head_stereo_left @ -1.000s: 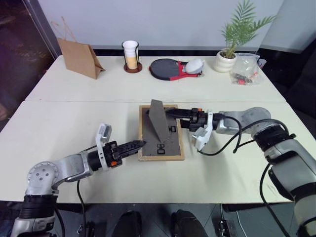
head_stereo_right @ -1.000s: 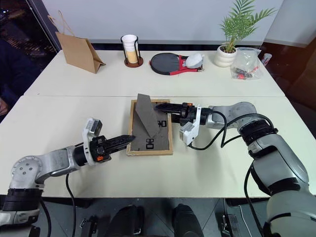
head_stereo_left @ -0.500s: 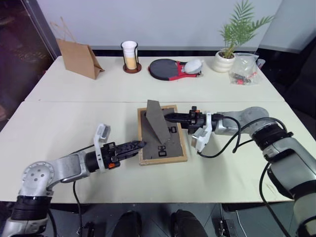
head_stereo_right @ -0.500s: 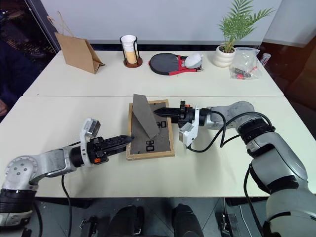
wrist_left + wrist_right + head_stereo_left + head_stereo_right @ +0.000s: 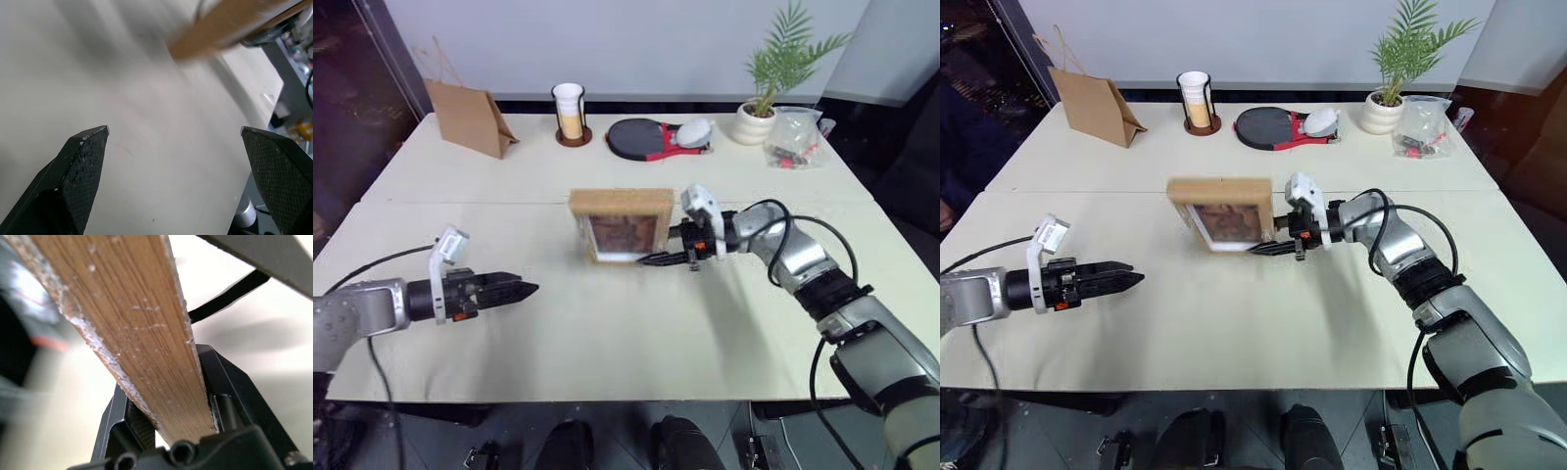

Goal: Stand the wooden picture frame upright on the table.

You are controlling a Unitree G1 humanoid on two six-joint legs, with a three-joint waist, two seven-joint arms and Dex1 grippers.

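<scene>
- Since a second ago, the wooden picture frame [image 5: 622, 226] has gone from being held face-down above the table [image 5: 626, 323] by the left gripper with its stand sticking up to being held upright in the air by the right gripper, its reddish portrait front now facing the robot.
- Over that same second, the left gripper [image 5: 527, 289] has pulled away to the robot's left; its fingers stand wide apart with nothing between them, and it hovers over bare tabletop well apart from the frame.
- Right gripper [image 5: 654, 258] is clamped on the frame's lower right edge; its wrist view shows the light wood edge [image 5: 142, 333] pinched between both black fingers.
- Frame is held above the middle of the table, just on the near side of the seam between the two tops, its top leaning a little toward the camera.
- Along the far edge of the table sit a brown paper bag [image 5: 468, 116], a cup holder [image 5: 570, 114], a black paddle [image 5: 640, 137], a potted plant [image 5: 759, 113] and a clear plastic bag [image 5: 795, 137].
</scene>
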